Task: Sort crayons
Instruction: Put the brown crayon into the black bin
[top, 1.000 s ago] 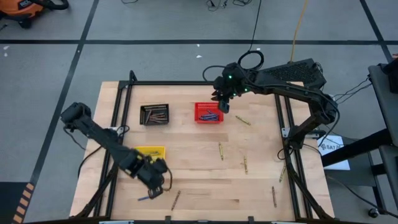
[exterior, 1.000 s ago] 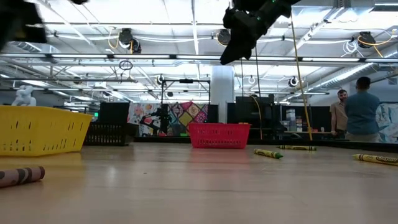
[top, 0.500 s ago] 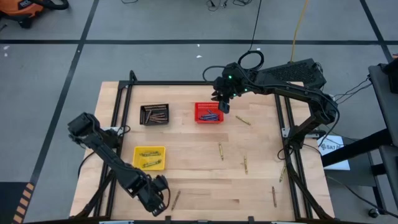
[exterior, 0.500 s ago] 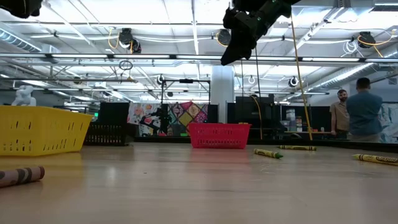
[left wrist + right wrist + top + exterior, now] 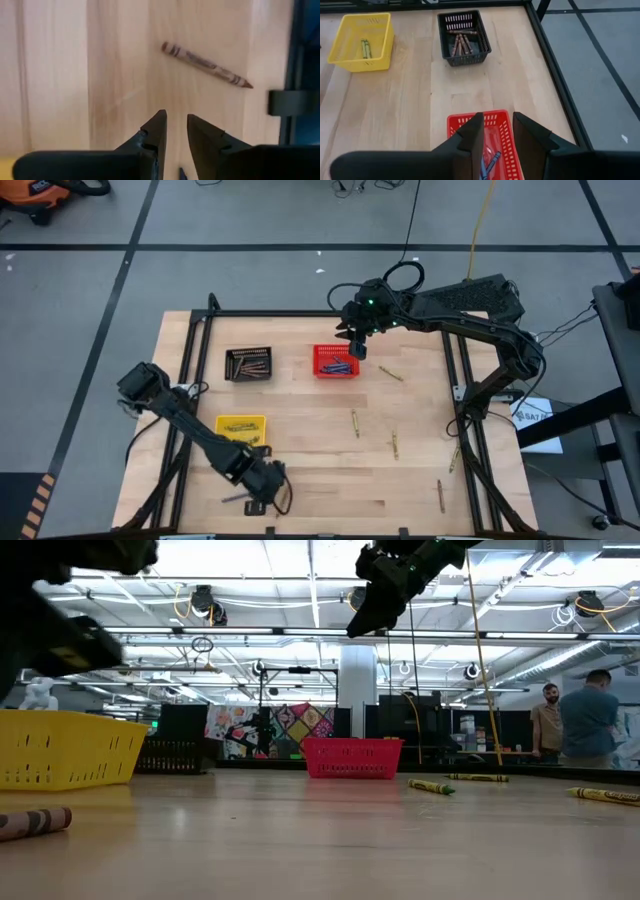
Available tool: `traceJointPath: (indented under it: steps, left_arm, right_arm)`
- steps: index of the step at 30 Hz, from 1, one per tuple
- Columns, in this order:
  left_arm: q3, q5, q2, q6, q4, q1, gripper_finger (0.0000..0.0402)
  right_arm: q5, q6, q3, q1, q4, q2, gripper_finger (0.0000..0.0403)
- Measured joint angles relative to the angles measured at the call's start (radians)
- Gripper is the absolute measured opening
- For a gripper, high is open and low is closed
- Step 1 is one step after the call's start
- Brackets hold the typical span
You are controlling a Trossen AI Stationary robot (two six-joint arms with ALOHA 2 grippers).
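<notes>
**Both tools empty, jaws parted**

Right tool hangs above the red basket, blue crayons inside. Far from the red basket, left tool, slightly open, hovers near a brown crayon on the table. Yellow-green crayons lie scattered beyond the red basket.

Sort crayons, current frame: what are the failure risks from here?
1. The left claw hangs open near the table's front edge, with a brown crayon and a blue crayon lying close by. A sloppy descent might nudge either toward the edge.
2. The right claw sits open above the red basket; dropping lower might bump its rim.
3. Several yellow-green crayons lie scattered on the right half, so sorting is far from finished.
</notes>
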Motion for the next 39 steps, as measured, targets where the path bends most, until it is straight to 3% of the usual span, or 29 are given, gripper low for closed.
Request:
traceJointPath:
  steps: [3, 6, 16, 22, 30, 39]
  left_arm:
    - [0.000, 0.031, 0.000, 0.076, -0.002, 0.046, 0.0082]
    - [0.000, 0.054, 0.000, 0.038, 0.001, 0.089, 0.0082]
    - [0.000, 0.153, 0.000, -0.496, 0.057, 0.097, 0.0082]
    - [0.000, 0.021, 0.000, -0.739, 0.158, 0.076, 0.0080]
    - [0.001, -0.026, 0.028, -0.856, 0.158, 0.045, 0.0049]
    - [0.153, 0.031, 0.158, -0.817, 0.090, 0.041, 0.0042]
  right_arm:
    - [0.000, 0.002, 0.000, 0.000, -0.001, 0.000, 0.0091]
    - [0.000, 0.007, 0.000, 0.000, -0.002, 0.000, 0.0091]
    - [0.024, 0.056, 0.000, -0.004, 0.000, 0.000, 0.0091]
    - [0.132, 0.057, 0.000, -0.007, -0.006, 0.000, 0.0091]
    - [0.128, 0.057, 0.000, -0.009, -0.049, 0.000, 0.0091]
    - [0.128, 0.049, -0.001, -0.009, -0.071, 0.000, 0.0091]
